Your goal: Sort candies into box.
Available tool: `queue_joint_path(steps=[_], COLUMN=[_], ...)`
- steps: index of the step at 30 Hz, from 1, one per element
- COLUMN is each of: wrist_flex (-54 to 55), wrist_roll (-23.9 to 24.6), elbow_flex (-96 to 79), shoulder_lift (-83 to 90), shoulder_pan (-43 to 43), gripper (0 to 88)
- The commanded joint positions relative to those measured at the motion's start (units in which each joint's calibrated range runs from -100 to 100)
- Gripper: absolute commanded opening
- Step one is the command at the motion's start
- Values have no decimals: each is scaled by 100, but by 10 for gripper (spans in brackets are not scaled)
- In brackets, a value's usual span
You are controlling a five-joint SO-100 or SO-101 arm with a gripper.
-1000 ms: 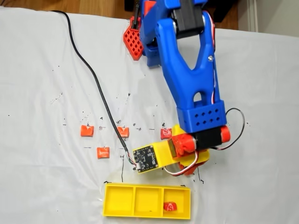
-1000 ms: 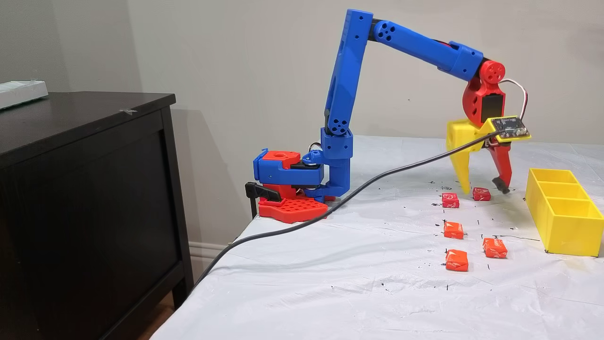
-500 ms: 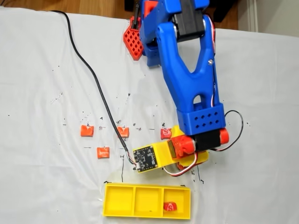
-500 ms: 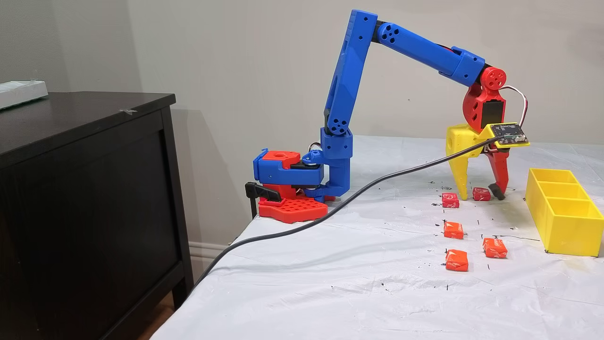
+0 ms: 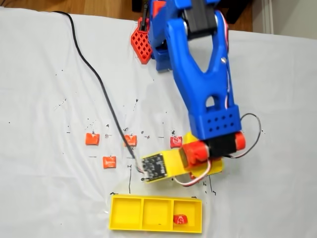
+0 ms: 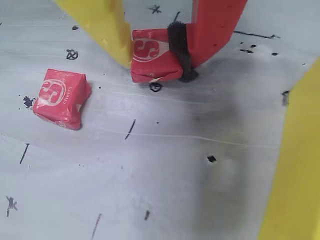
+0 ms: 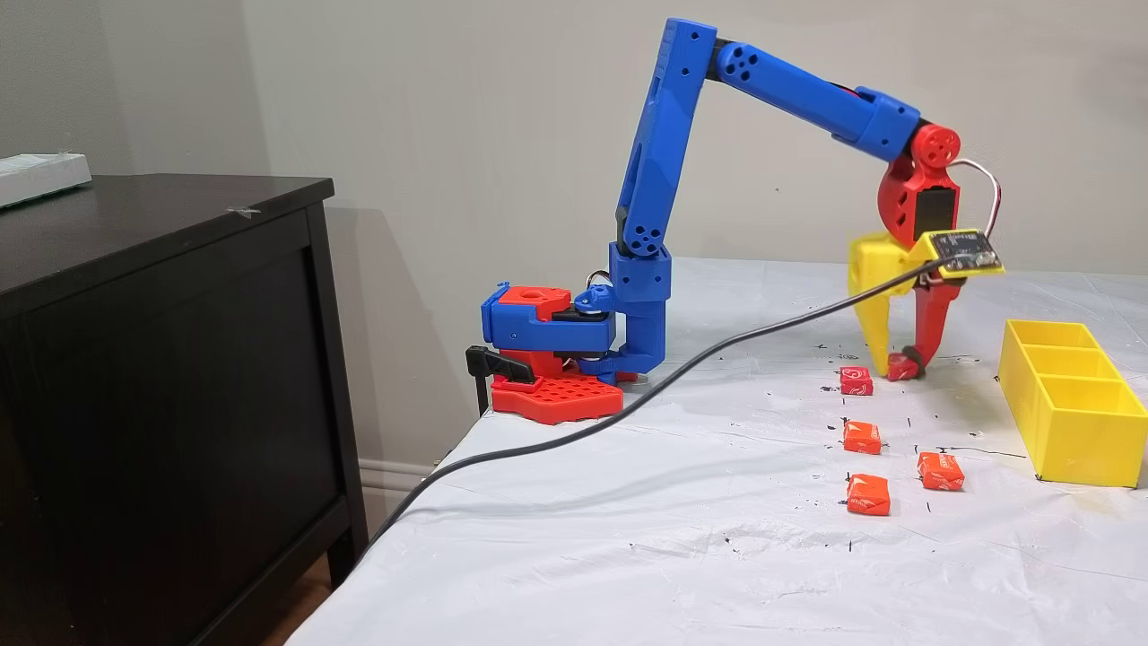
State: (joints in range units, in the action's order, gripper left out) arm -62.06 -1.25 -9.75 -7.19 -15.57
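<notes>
My gripper (image 6: 157, 67) is shut on a red wrapped candy (image 6: 152, 55), pinched between the yellow finger (image 6: 102, 25) and the red finger (image 6: 212, 25). In a fixed view the gripper (image 7: 901, 363) holds this candy (image 7: 900, 367) at the cloth's surface. A second candy (image 6: 61, 97) lies loose just beside it (image 7: 856, 380). Three more candies lie further out (image 7: 862, 437) (image 7: 941, 471) (image 7: 868, 494). The yellow three-compartment box (image 5: 126, 214) holds one candy (image 5: 181, 219) in its right compartment. The arm hides the gripped candy in the view from above.
A black cable (image 5: 94, 69) runs across the white, ink-speckled cloth to the wrist camera board (image 5: 152, 166). The arm's red and blue base (image 7: 552, 350) is clamped at the table's edge. A dark cabinet (image 7: 161, 359) stands beside the table.
The gripper stayed low around the candy and the red finger swung in toward the yellow one, closing on it. The candy shifted slightly toward the yellow finger.
</notes>
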Motion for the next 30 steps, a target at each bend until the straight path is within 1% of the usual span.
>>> queue_joint_path(steps=[1, 7, 15, 19, 23, 30], wrist_flex=[-3, 103, 455, 308, -36, -257], wrist_roll=[-63, -49, 44, 49, -93, -137], elbow_flex=[652, 1380, 2063, 2482, 2973, 3055], shoulder_lift=[1330, 1423, 880, 414, -121, -392], shoulder_pan=[307, 796, 1104, 1158, 1222, 1267], gripper=[2, 2, 2, 2, 2, 1])
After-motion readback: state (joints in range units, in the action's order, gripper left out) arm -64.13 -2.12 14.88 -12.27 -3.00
